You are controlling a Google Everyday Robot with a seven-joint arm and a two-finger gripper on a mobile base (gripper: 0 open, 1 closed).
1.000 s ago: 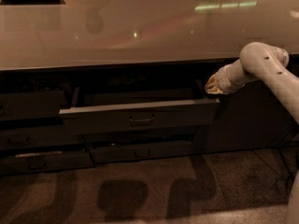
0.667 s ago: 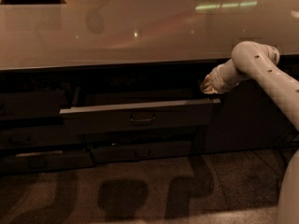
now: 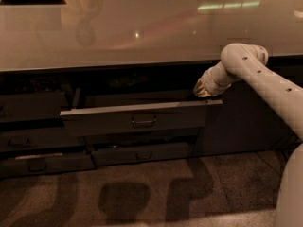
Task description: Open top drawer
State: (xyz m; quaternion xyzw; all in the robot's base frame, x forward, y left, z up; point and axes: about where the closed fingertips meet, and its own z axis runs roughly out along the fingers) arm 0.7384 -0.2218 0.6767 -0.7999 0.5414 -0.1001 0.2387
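The top drawer [image 3: 109, 119] stands pulled out from under the counter, a wide dark grey front with a small loop handle [image 3: 143, 122] at its centre. Its inner side walls show at the left and right ends. My gripper [image 3: 200, 90] hangs at the drawer's right end, just above the top edge of the front and slightly behind it, at the end of the pale arm [image 3: 258, 74] that reaches in from the right. The gripper does not touch the handle.
A glossy beige countertop [image 3: 142, 27] overhangs the drawers. Narrower drawer fronts sit below [image 3: 142, 154] and to the left [image 3: 31, 105]. A tall cabinet door [image 3: 246, 122] lies right of the drawer, behind the arm. Carpeted floor [image 3: 142, 193] spreads in front.
The arm and gripper have shifted a little to the left along the drawer's right end. The drawer itself stays pulled out about the same.
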